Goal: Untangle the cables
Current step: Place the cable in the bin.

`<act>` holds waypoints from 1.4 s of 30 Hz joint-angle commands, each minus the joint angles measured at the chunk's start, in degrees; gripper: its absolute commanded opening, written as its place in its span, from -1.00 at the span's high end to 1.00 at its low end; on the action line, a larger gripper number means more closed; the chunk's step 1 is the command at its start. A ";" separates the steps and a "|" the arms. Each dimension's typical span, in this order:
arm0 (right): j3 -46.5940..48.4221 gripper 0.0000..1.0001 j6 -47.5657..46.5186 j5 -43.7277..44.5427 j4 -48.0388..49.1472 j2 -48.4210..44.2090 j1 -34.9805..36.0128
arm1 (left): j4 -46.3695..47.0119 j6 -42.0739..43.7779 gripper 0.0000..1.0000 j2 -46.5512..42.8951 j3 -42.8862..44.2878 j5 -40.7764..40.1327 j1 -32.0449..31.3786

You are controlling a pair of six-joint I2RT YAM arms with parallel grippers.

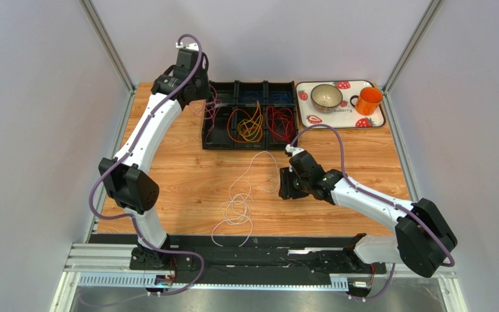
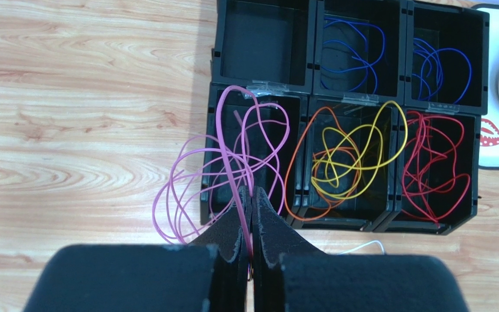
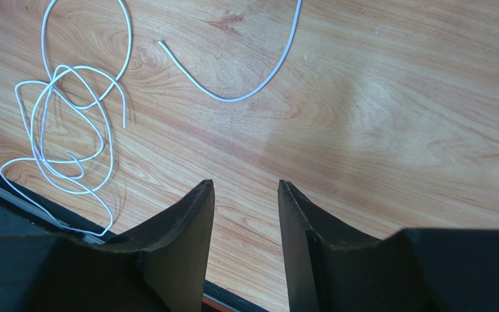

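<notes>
My left gripper is shut on a purple cable above the near left compartment of the black bin. Its purple loops hang partly inside that compartment and partly over the wood to the left. In the top view the left gripper is at the bin's left edge. Orange and yellow cables fill the near middle compartment, red cables the near right, blue cables the far middle and far right. White cables lie tangled on the table. My right gripper is open and empty above bare wood, right of the white cables.
A strawberry-patterned tray at the back right holds a bowl and an orange mug. The black bin stands at the back centre. A black rail runs along the table's near edge. The bin's far left compartment holds nothing.
</notes>
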 commanded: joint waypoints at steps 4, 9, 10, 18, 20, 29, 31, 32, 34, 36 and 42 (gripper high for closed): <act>-0.08 0.11 -0.62 0.93 1.67 -1.21 0.34 | 5.25 -1.71 1.00 2.48 -3.48 3.83 1.53; 0.27 0.11 -0.79 0.93 1.67 -0.94 0.34 | 7.54 -2.15 1.00 5.03 -6.20 6.29 1.53; 0.36 0.11 -0.80 0.93 1.58 -0.85 0.34 | 7.98 -2.59 1.00 5.82 -6.47 6.03 1.53; 0.53 0.11 -0.88 0.93 1.32 -0.59 0.34 | 9.74 -3.30 1.00 9.34 -7.70 6.03 1.53; 0.62 0.11 -0.80 0.93 1.32 -0.33 0.34 | 10.53 -3.30 1.00 10.22 -7.97 6.38 1.53; 0.89 0.11 -0.88 0.93 1.41 0.64 0.25 | 13.79 -2.24 1.00 13.47 -9.29 10.42 1.53; 0.89 0.12 -0.88 0.93 1.49 0.64 0.34 | 13.70 -2.51 1.00 13.74 -9.72 10.07 1.62; 0.89 0.12 -0.88 0.93 1.41 0.55 0.25 | 14.13 -2.51 1.00 13.56 -10.08 10.16 1.71; 0.88 0.12 -0.88 0.93 1.41 0.73 0.34 | 14.84 -2.51 1.00 13.30 -11.04 10.42 1.62; 0.97 0.12 -0.97 0.93 1.41 0.90 0.34 | 15.45 -2.16 0.70 12.77 -11.48 11.03 1.62; 1.85 0.12 -0.71 0.93 1.14 1.43 0.34 | 14.41 -1.72 0.14 9.88 -11.13 11.39 1.62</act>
